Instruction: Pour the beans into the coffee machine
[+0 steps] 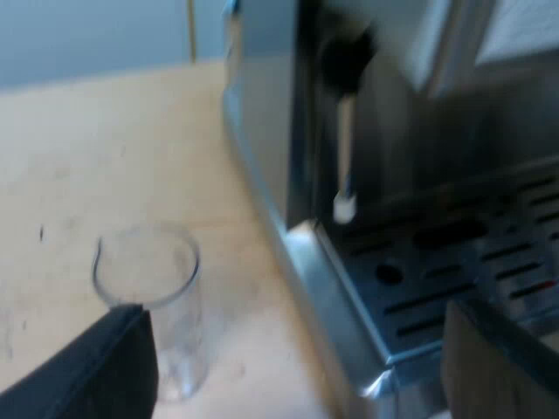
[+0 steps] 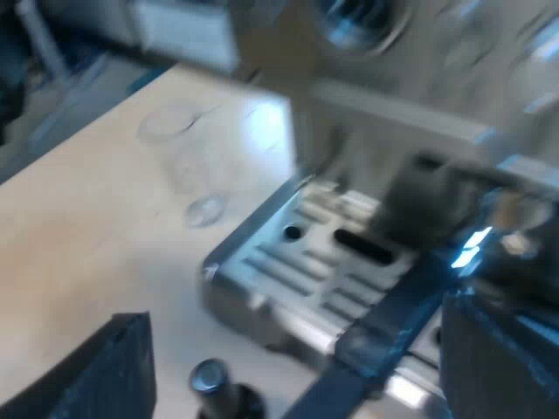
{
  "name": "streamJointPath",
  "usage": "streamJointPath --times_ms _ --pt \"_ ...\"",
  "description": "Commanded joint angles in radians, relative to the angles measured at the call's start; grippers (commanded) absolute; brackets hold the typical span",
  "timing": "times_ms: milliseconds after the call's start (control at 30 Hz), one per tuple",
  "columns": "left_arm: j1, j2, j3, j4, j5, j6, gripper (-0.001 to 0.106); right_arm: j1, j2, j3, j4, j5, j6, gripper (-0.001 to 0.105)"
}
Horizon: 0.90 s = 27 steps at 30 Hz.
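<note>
Spotting the measuring glass [image 1: 148,297] standing upright on the table [image 1: 79,148], just beside the espresso machine [image 1: 262,131], long axis running vertical. Not making out any beans inside. Keeping an eye on the left gripper [image 1: 297,319]: spread wide, carrying nothing, the glass sitting at one finger's inner edge rather than centred in the gap. Probably needing a sideways shift before closing. Seeing the right gripper [image 2: 293,314] equally spread near the drip tray [image 2: 288,271] corner, glass well apart, so favouring the left arm.
</note>
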Motion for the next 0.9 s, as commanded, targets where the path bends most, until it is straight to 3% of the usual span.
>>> streamJointPath --times_ms 33,333,533,700,767,900 --pt "-0.019 -0.007 -0.04 -0.002 0.001 -0.015 0.07 -0.007 -0.016 -0.058 0.093 0.072 -0.013 0.069" --pt "-0.02 0.003 -0.119 -0.004 -0.001 -0.02 0.07 -0.185 -0.016 -0.156 0.222 0.014 0.014 0.069" --pt "-0.02 0.003 -0.125 -0.004 -0.001 -0.07 0.07 -0.356 -0.016 -0.166 0.266 -0.046 0.008 0.069" --pt "-0.02 0.001 -0.132 -0.004 -0.001 -0.07 0.07 -0.39 -0.018 -0.166 0.286 -0.046 0.007 0.069" --pt "-0.02 0.001 -0.143 -0.004 -0.001 -0.07 0.07 -0.504 -0.066 -0.166 0.376 -0.046 -0.047 0.069" --pt "-0.02 0.001 -0.165 -0.004 -0.001 -0.073 0.07 -0.582 -0.116 -0.166 0.403 -0.046 -0.075 0.069"
